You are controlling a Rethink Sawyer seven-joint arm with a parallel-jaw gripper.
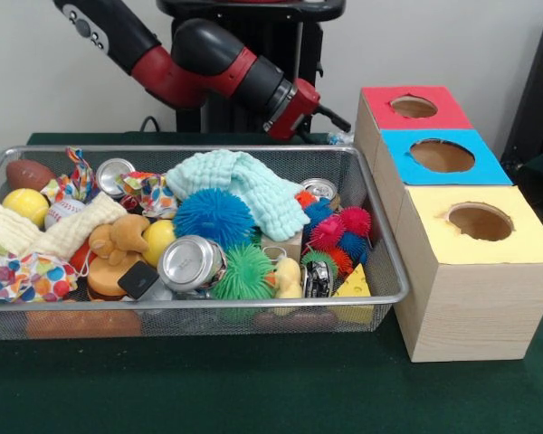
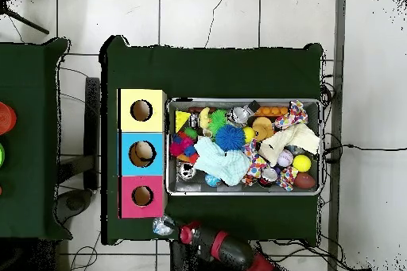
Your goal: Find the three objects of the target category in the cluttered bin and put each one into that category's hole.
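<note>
A dark green table (image 1: 253, 389) carries the wire mesh bin (image 1: 385, 271) and, just beside it, a row of three wooden boxes (image 1: 475, 307) topped yellow, blue and red.

A dark green cloth (image 2: 215, 65) is covering the table, and a second green-covered table (image 2: 32, 141) is standing just beside it. Pale floor tiles (image 2: 187, 13) are showing all round, with black cables (image 2: 362, 149) trailing across them. A plain white wall (image 1: 452, 41) is rising behind.

End effector (image 1: 337, 136) in sight beside red box (image 1: 407, 113); fingers visible in both views
</note>
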